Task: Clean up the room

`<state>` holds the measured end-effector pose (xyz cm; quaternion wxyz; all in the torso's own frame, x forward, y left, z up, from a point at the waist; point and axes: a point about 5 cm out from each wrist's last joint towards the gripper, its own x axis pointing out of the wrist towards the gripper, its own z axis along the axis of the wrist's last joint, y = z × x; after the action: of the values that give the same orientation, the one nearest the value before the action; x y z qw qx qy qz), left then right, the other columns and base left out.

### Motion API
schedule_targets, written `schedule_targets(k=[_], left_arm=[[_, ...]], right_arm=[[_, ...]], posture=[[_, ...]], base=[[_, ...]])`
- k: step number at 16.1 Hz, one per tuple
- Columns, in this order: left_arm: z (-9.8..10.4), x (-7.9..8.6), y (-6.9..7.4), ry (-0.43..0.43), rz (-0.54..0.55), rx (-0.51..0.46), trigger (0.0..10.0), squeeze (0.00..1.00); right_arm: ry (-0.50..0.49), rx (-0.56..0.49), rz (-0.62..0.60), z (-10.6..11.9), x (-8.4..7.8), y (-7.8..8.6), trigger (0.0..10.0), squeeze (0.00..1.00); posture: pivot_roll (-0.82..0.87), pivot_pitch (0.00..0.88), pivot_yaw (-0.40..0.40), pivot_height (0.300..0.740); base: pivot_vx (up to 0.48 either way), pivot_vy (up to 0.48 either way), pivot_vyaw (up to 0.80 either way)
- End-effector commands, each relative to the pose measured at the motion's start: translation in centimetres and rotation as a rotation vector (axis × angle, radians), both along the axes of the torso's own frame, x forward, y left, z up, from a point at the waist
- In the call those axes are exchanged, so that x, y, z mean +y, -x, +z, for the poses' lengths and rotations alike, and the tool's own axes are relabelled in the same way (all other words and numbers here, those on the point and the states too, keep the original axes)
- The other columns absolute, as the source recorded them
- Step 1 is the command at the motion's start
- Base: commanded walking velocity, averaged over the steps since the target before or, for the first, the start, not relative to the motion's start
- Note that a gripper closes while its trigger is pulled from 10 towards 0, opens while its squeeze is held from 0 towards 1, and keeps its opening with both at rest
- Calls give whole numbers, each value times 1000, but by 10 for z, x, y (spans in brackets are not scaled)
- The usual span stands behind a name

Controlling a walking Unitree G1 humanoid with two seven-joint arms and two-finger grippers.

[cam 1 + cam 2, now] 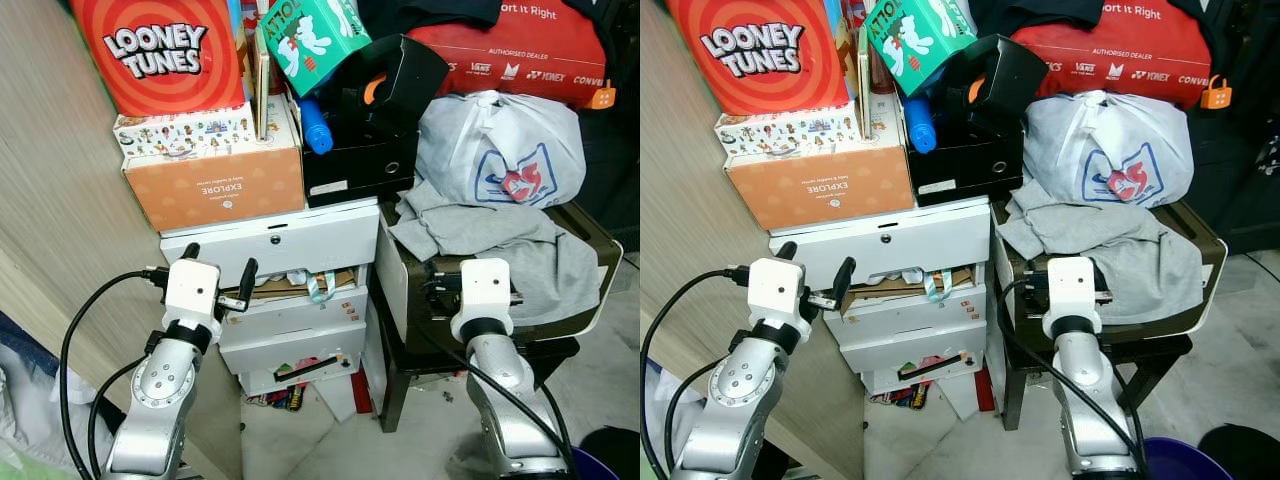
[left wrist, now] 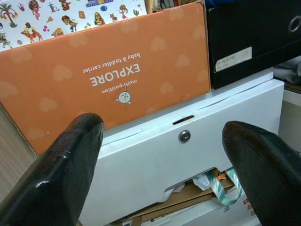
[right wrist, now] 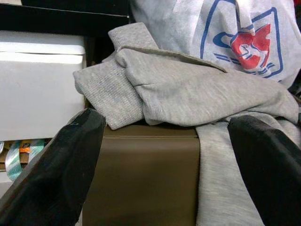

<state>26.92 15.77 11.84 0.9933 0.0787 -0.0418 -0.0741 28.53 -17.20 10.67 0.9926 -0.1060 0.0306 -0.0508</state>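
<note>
Grey garment beyond right gripper

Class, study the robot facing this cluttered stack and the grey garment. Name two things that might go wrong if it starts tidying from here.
1. The right gripper, open, faces the grey garment, which seems to run under the plastic bag; pulling it may drag the bag off.
2. The left gripper, open, faces the white drawer unit carrying the orange box and a leaning pile; a nudge could topple them.
</note>
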Motion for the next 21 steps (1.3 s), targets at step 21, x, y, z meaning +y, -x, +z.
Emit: schedule_targets(k=[21], left_arm=[[-67, 75, 95, 57, -644, 789, 10000, 0]], right_arm=[[237, 361, -129, -99, -76, 16, 10000, 0]], posture=[[-20, 0, 70, 740]], base=[[0, 0, 0]])
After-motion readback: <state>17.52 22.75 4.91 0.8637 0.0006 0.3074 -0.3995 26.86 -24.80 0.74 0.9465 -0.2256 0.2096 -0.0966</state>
